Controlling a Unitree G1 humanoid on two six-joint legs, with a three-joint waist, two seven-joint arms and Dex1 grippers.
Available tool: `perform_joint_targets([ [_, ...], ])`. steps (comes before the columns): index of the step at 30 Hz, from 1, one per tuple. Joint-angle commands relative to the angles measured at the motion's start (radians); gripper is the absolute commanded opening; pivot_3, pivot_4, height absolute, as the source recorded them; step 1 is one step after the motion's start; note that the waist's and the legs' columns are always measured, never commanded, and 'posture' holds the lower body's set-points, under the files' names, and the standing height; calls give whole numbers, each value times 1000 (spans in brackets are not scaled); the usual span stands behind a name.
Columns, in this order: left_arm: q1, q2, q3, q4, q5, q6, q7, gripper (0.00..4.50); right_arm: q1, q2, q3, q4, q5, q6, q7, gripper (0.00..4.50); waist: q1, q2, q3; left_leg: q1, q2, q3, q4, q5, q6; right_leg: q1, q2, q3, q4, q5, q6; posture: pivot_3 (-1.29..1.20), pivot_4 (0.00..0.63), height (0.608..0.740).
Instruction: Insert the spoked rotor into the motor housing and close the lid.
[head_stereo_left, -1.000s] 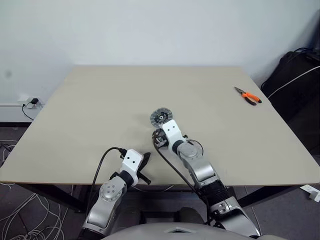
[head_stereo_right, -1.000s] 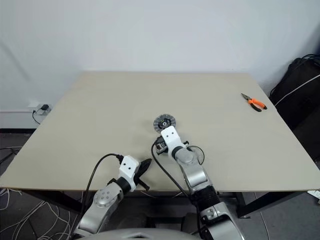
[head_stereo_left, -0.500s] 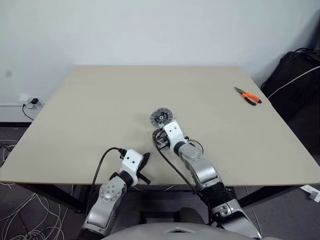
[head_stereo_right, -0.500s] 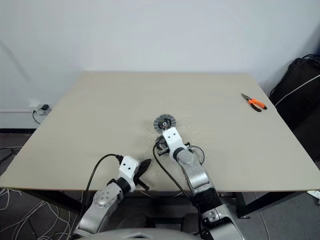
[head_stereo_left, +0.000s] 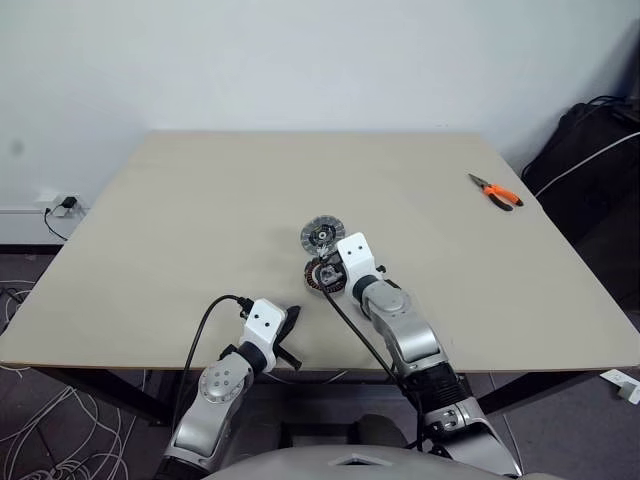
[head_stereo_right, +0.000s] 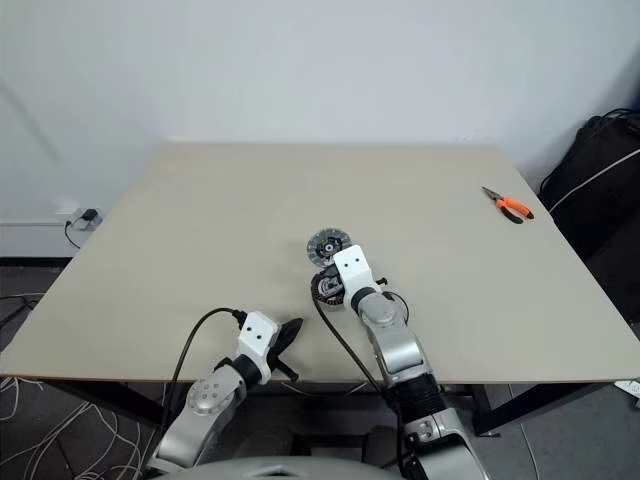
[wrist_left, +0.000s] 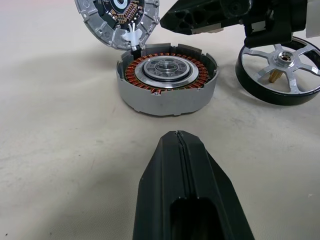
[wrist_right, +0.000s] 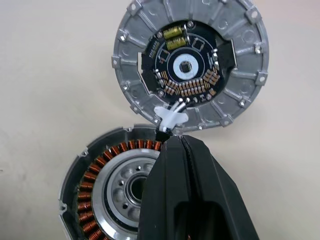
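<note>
Left wrist view puts the motor housing straight ahead of the left end effector, whose fingers are pressed together and hold nothing. The housing sits open on the table with its copper coils showing. The spoked rotor lies flat just beside it on the side toward the right arm, and the lid rests just past it, ribbed face up, joined to it by a short white connector. The right end effector, also pressed shut and empty, hangs over the housing's far edge. By my reading the right arm is nearer the rotor, which must go sideways into the housing, hub upright. Orange pliers lie well apart near the table's far right edge, beside a black bag, before a plain pale wall.
</note>
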Motion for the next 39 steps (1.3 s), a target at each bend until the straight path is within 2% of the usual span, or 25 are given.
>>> perform_joint_targets([
  [1, -10, -2, 1, -46, -7, -9, -1, 0, -37, 12, 9, -4, -1, -26, -1, 41, 0, 0, 0, 0, 0, 0, 0, 0, 0, 0, 0, 0, 0, 0, 0, 0, 0, 740],
  [10, -4, -2, 3, -50, -7, -9, 3, 0, 20, -29, 121, 97, -29, 56, 99, 41, 0, 0, -2, 0, 0, 0, 0, 0, 0, 0, 0, 0, 0, 0, 0, 0, 0, 740],
  [24, -13, -1, -5, -40, -9, -10, -12, 0, -27, -13, 2, -58, 11, -21, 22, 41, 1, 0, -1, 0, 0, 0, 0, 0, 0, 0, 0, 0, 0, 0, 0, 0, 0, 740],
  [34, -12, -3, -2, -44, -8, -9, -13, 0, 11, -22, 77, 68, -19, 51, 56, 41, 1, 0, -1, 0, 0, 0, 0, 0, 0, 0, 0, 0, 0, 0, -1, 0, 0, 740],
  [39, -6, -1, -1, -48, -9, -7, -12, 0, 44, -31, 91, 16, -10, 65, 81, 41, 0, -1, -4, 1, 0, 0, -1, 0, 0, 1, 0, 0, 0, 0, -1, 0, 0, 740],
])
